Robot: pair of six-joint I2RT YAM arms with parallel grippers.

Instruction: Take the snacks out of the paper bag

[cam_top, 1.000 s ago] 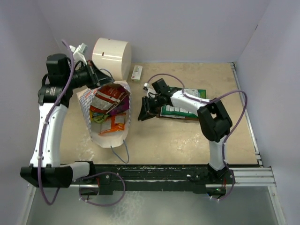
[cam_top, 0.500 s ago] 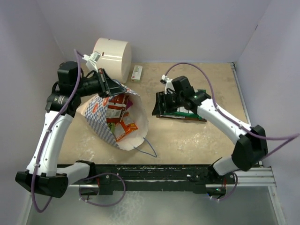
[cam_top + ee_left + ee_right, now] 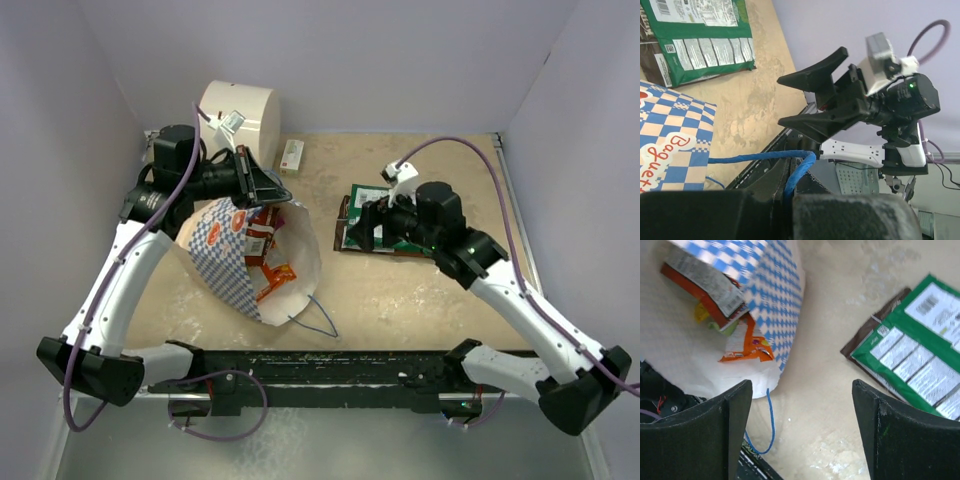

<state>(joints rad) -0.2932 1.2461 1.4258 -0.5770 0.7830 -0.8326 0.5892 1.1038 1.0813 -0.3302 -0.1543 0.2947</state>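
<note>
Right, my right tool [image 3: 801,390] is empty with its fingers spread wide, hanging above bare worktop [image 3: 400,290] between the paper bag [image 3: 225,265] and the green packet [image 3: 920,360]. That packet lies printed side up on a brown packet [image 3: 872,337], both outside the bag. My left tool [image 3: 278,192] is closed at the bag's upper rim. Its wrist view shows a blue cord handle [image 3: 760,156] running into it, so I judge it is pinching the bag by that handle and holding the mouth tipped open toward the right arm. Against the cream lining I see an orange packet [image 3: 745,342] nearest the lip and a red-orange packet [image 3: 690,292] deeper in, with others I cannot separate. The step in hand, as I read it, is reaching in for the next snack. To do it well I would leave the left grip alone so the mouth does not collapse. I would bring the right tool in low along the lining rather than down through the checkered wall, and take the orange packet alone by its free edge. The second cord handle [image 3: 315,320] trails off the lip onto the worktop; I would steer clear so it cannot hook a finger. Then I would draw the packet straight out and lay it beside the green one.
</note>
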